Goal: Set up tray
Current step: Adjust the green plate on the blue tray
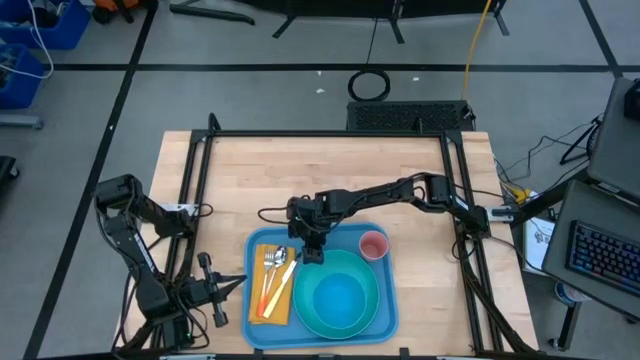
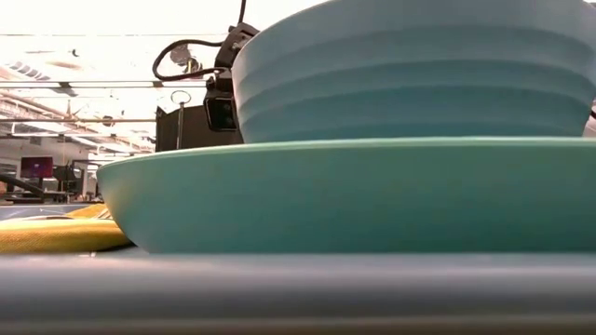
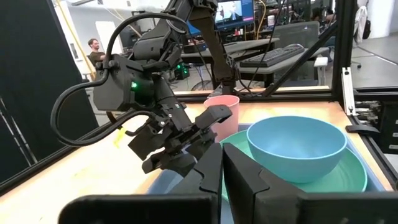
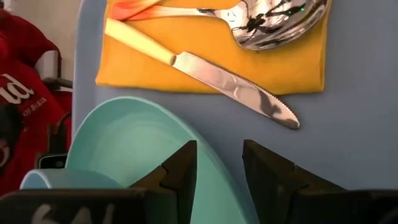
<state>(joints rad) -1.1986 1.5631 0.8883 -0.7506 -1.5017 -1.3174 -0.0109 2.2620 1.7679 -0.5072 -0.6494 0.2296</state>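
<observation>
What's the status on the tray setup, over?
Right gripper open, empty, over the tray by the plate. Left gripper shut, parked beside the tray. Tray holds plate, bowl, cup, napkin with cutlery. Nothing blocking.

A large blue plastic tray, rectangular with rounded corners and a low rim, lies flat at the wooden tabletop's near edge, roughly centred, its long sides parallel to that edge.

A blue bowl sits in the turquoise plate. Beside it, a knife and spoon lie on a yellow napkin. A pink cup stands near the plate.
</observation>
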